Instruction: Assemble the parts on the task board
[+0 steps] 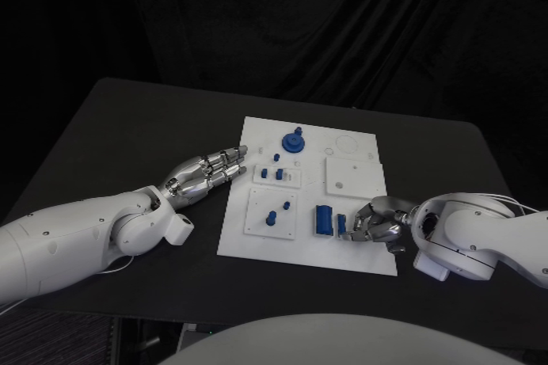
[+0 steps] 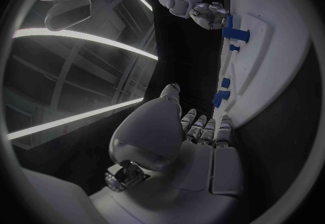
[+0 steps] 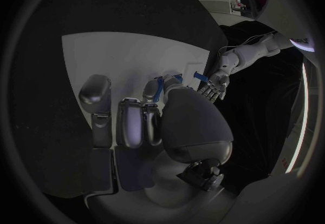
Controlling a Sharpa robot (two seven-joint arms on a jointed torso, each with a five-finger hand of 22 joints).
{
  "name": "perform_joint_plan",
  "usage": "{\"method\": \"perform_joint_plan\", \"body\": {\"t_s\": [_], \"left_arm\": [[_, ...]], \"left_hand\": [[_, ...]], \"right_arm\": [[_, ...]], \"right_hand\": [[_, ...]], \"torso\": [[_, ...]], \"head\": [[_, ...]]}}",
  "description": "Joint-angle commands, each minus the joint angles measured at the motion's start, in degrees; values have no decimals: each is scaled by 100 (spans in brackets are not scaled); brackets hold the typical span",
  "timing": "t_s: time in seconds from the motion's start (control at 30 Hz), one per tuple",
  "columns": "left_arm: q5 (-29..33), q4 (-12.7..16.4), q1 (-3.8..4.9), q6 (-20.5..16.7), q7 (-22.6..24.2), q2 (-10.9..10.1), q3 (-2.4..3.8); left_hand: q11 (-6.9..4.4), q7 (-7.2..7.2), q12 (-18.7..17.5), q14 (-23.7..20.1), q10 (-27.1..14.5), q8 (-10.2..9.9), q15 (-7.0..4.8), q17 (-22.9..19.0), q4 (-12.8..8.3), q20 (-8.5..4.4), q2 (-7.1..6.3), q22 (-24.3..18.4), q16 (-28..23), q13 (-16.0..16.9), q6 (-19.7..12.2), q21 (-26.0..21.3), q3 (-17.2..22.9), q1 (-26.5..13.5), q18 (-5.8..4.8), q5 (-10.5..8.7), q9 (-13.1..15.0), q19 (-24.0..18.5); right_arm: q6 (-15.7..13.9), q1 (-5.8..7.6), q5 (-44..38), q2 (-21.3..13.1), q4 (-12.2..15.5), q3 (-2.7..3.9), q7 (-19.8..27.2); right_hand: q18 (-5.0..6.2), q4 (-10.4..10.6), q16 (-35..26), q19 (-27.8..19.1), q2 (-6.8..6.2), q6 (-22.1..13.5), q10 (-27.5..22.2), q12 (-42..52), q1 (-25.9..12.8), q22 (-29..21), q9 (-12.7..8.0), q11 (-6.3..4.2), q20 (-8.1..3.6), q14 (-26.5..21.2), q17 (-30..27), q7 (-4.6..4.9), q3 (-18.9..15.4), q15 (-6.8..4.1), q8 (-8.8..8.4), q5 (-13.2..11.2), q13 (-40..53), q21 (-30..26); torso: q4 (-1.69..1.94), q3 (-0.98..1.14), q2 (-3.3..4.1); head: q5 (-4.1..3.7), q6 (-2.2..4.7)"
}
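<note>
The white task board (image 1: 299, 250) lies mid-table and carries several blue parts. A round blue part (image 1: 294, 143) stands at its far side, small blue pegs (image 1: 272, 173) sit near its left edge, and a blue block (image 1: 325, 220) stands near its front. My right hand (image 1: 374, 221) is held over the board's near right part, fingers curled around a small blue part (image 1: 341, 225) beside that block. The right wrist view shows this blue part (image 3: 157, 84) between thumb and finger. My left hand (image 1: 209, 173) is held above the table at the board's left edge, fingers straight, holding nothing.
The black table (image 1: 126, 135) stretches to the left of and behind the board. A raised white square sits on the board's right half. In the left wrist view the board (image 2: 271, 61) lies just past my left fingertips (image 2: 203, 124), with my right hand (image 2: 208, 14) beyond.
</note>
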Motion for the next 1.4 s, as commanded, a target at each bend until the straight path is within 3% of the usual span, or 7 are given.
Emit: {"method": "perform_joint_plan", "body": {"t_s": [0.03,0.47,0.97,1.13,1.4], "left_arm": [[-6,1,-27,71,9,6,-7],[-6,1,-34,78,12,4,-7],[-6,7,-40,77,5,7,-7],[-6,6,-41,77,2,5,-7],[-6,7,-42,76,7,6,-7]], "left_hand": [[43,7,26,8,5,19,37,-8,-28,42,43,-7,-21,8,39,0,3,-24,34,8,6,-4],[44,9,25,8,2,17,39,-8,-30,43,44,-4,-21,8,33,1,4,-24,34,10,5,-2],[48,9,25,8,3,18,42,-8,-35,45,48,-3,-21,8,37,3,8,-23,33,10,5,-1],[48,9,25,8,3,18,42,-8,-35,45,48,-3,-21,8,37,3,8,-23,33,10,5,-1],[49,11,25,8,3,19,42,-8,-37,45,50,-1,-21,8,42,4,9,-23,33,11,6,0]], "right_arm": [[-39,-16,-38,19,-31,0,10],[-6,-19,-38,123,-174,0,7],[132,-37,-38,207,-267,1,44],[131,-38,-38,196,-262,1,106],[180,-39,-38,184,-250,1,171]], "right_hand": [[65,11,11,-4,74,25,606,-7,15,565,17,-48,-41,348,20,-47,18,-49,33,21,1510,-31],[70,-21,4,-10,239,63,606,-7,162,567,62,-85,-70,346,10,-86,131,-79,10,27,1510,-75],[77,-48,18,-27,270,93,606,-7,277,560,71,-98,-80,353,45,-100,182,-89,-15,21,1510,-128],[74,7,20,-32,292,196,606,-7,261,565,13,-102,-85,354,50,-105,125,-93,-108,2,1510,-137],[74,-34,21,-31,73,349,606,-7,386,575,-87,-108,-93,354,54,-110,-98,-100,-313,-5,1510,-164]], "torso": [[-1,1,-1],[1,0,2],[0,1,2],[3,-1,0],[-2,0,1]], "head": [[9,-1],[4,-1],[13,-1],[7,-1],[17,-1]]}}
